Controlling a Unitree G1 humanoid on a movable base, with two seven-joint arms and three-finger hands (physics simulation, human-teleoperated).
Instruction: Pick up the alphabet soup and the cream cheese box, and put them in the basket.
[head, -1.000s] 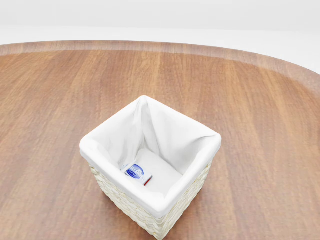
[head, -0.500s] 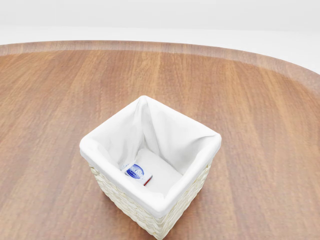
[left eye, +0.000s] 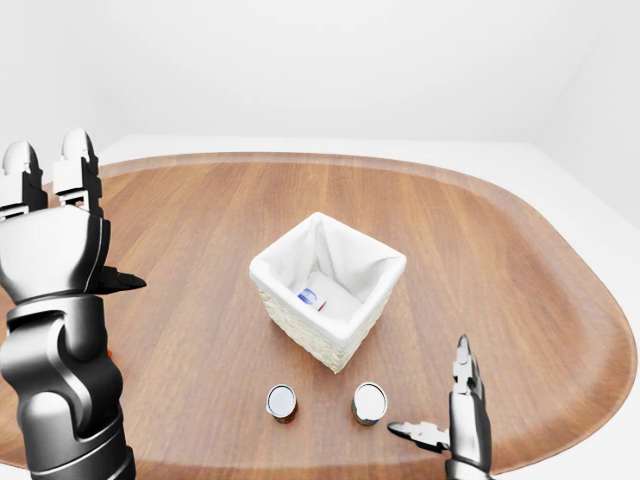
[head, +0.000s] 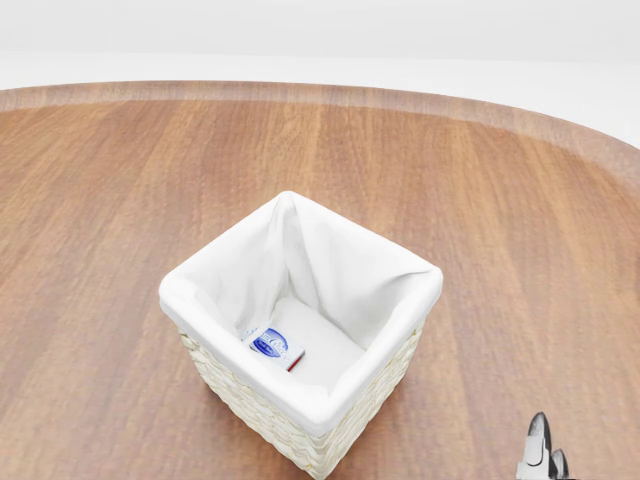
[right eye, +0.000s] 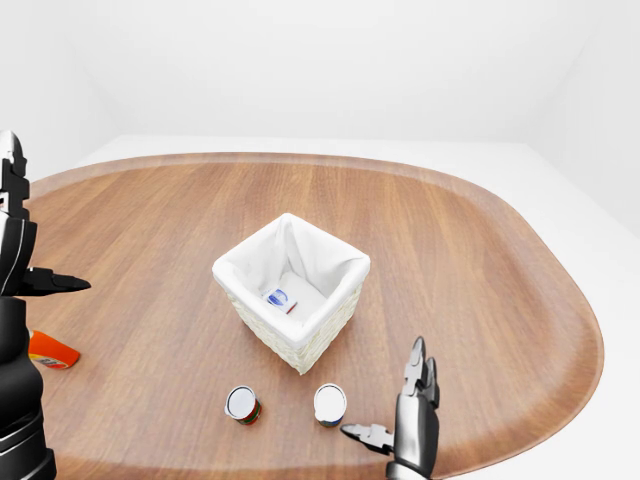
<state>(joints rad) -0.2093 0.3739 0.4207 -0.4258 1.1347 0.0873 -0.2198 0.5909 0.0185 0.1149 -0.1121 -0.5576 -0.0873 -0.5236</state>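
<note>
Sitting on the smooth, oval, wood-grained table (left eye: 500, 260): a square woven basket (head: 300, 425) in pale wicker, lined with soft white cloth folded over the rim. Lying flat on the liner's floor, against the wall nearest the bottom-left of the head view: the small cream cheese box (head: 272, 345), white with a blue oval mark and a red edge.

Standing upright just left of the right hand (right eye: 410, 420): two short round cans with shiny metal lids, one with a red and green label (right eye: 242, 405), the other (right eye: 330, 404) closest to the thumb. Cannot tell which is the soup.

Spreading open, holding nothing: the right hand's glossy black and silver fingers, pointing up.

Rising at the left edge, well apart from basket and cans: the left hand (left eye: 50, 240), fingers straight, thumb jutting sideways, empty. Lying beneath it: an orange object (right eye: 50, 350).
</note>
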